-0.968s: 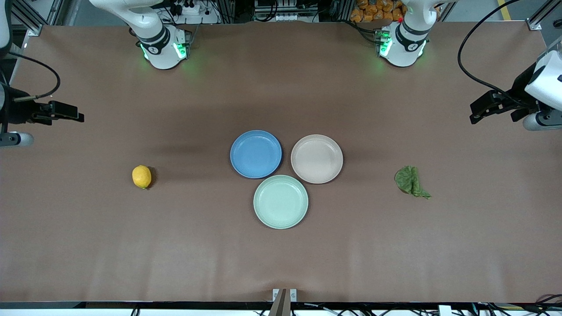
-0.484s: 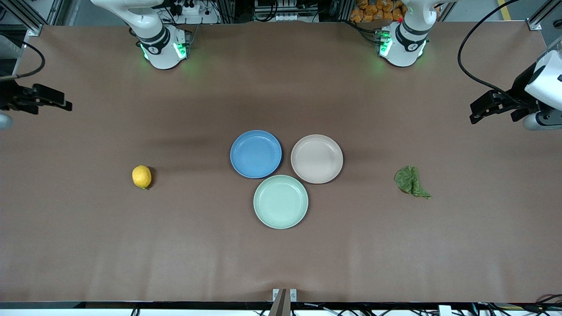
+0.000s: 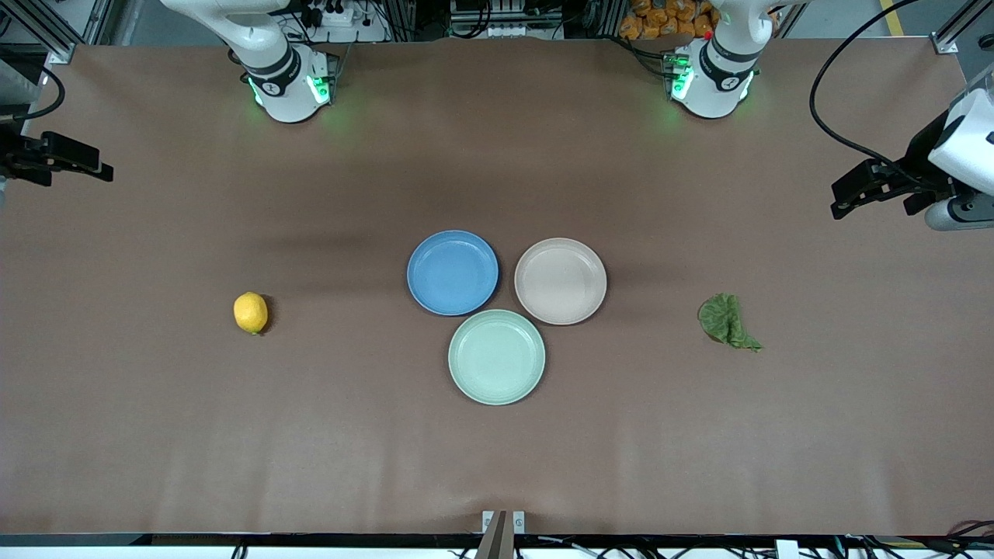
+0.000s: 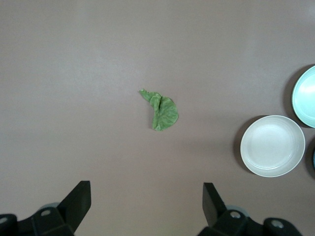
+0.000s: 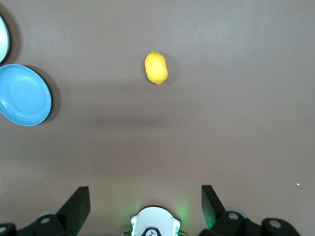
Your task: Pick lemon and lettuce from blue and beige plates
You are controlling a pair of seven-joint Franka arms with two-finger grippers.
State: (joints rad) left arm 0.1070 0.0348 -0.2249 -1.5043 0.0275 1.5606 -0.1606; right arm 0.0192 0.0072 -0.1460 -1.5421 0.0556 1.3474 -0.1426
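the front view looks down from high across the table [image 3: 155, 435], facing both bases. each wrist view looks straight down from well above — the left shares the lettuce [image 4: 161, 110] and beige plate [image 4: 272, 145], the right the lemon [image 5: 156, 67] and blue plate [image 5: 23, 94].

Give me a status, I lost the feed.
Left gripper and right gripper open, high at table ends. Lemon and lettuce on bare table. Blue plate, beige plate empty. Nothing blocking.

- A wide table covered in matte brown sheeting [image 3: 497, 466] filled nearly the whole frame.
- Aluminium frame rails [image 3: 46, 27] stood at the upper left corner.
- A heap of small orange packets [image 3: 660, 19] sat along the top edge, right of centre.
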